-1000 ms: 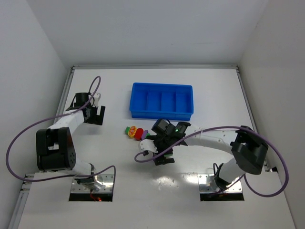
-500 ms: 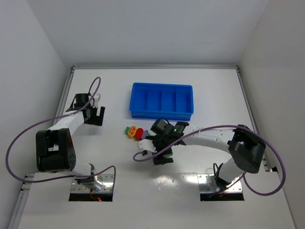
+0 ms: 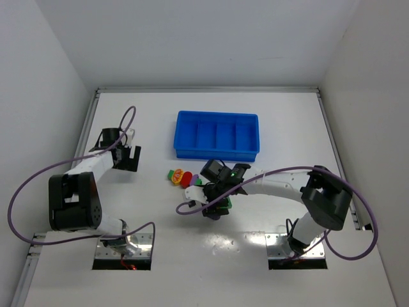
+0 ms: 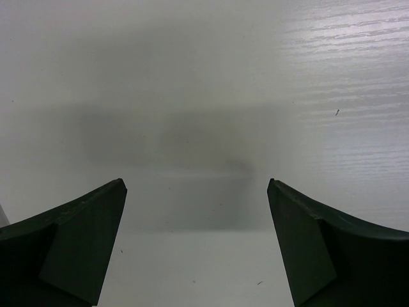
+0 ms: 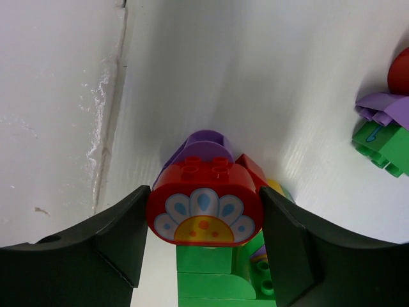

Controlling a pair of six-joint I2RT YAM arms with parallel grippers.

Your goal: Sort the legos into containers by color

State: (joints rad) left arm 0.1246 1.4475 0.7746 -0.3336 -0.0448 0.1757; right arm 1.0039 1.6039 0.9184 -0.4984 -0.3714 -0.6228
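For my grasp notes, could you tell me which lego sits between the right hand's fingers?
The red arched lego with a flower print; purple lego behind it, green legos below.

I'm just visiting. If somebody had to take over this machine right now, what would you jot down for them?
Left gripper: jaws open over bare table, holding nothing.
Right gripper: jaws against both sides of the red flower brick, which tops a clump with purple and green bricks.
Other legos: loose nearby.
Blue tray: all four compartments look empty.
Done: nothing sorted. Left: every brick.
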